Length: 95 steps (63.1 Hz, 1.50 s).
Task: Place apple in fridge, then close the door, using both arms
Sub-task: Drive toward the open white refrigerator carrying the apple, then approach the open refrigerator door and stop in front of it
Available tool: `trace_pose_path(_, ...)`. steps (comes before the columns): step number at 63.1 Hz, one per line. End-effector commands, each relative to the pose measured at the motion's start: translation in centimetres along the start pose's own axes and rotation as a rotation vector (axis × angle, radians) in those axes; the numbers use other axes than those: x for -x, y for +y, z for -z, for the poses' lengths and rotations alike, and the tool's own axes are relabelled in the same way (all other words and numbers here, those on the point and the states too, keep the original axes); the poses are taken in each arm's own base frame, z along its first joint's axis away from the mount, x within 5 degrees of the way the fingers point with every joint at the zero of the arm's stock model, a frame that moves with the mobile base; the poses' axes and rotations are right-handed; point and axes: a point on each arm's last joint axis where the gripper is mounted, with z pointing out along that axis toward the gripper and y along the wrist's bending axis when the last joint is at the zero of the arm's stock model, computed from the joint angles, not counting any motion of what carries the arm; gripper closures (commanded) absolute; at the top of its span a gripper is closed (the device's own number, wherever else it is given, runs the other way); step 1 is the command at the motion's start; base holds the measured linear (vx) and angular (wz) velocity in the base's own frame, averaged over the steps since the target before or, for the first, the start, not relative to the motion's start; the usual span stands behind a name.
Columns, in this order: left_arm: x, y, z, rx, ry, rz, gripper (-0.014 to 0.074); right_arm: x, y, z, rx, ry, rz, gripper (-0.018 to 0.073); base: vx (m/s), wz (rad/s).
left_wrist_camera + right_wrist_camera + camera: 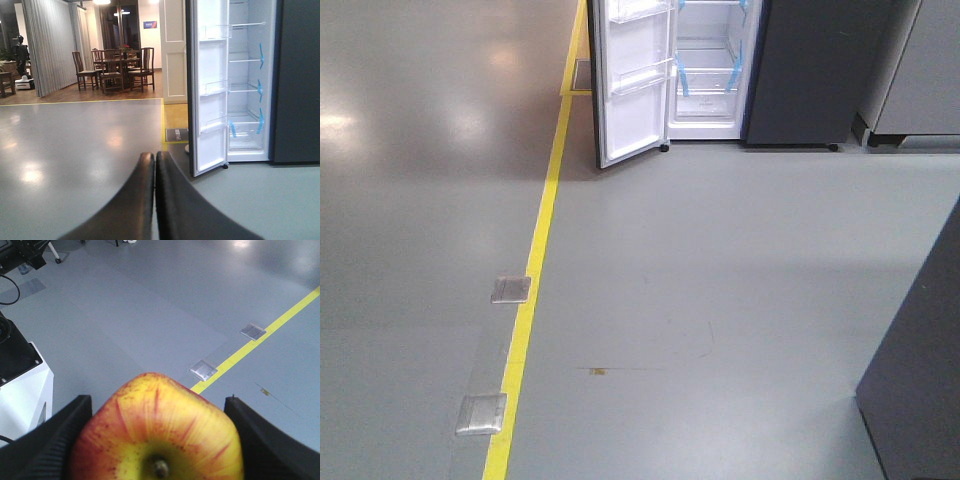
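Observation:
The apple (157,432), red and yellow with its stem facing the camera, fills the bottom of the right wrist view, and my right gripper (158,405) is shut on it with a black finger pressed on each side. My left gripper (155,157) is shut, its two black fingers meeting with nothing between them. The fridge (715,70) stands across the floor at the far end, dark grey with white lining, glass shelves and blue tape. Its door (630,80) hangs open to the left, white rear with clear bins showing. In the left wrist view the fridge (247,80) and the door (210,85) sit ahead to the right.
A yellow floor line (535,270) runs toward the fridge, with two metal floor plates (510,290) beside it. A dark grey counter corner (920,370) juts in at right. A white machine base (25,385) stands at left. Tables and chairs (115,67) sit far behind.

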Motion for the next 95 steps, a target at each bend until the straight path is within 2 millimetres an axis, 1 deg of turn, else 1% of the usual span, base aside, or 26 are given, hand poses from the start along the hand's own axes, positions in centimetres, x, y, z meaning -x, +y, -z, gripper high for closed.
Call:
trace_pose_path(1, 0.06, -0.02, 0.09, -0.004, -0.071, 0.010, 0.0603, 1.21, 0.11, 0.31, 0.004, -0.080, -0.008, 0.0190, 0.28, 0.06)
trace_pose_path(95, 0.06, -0.02, 0.09, -0.004, -0.071, 0.010, 0.0603, 1.21, 0.11, 0.31, 0.004, -0.080, -0.008, 0.0190, 0.30, 0.00)
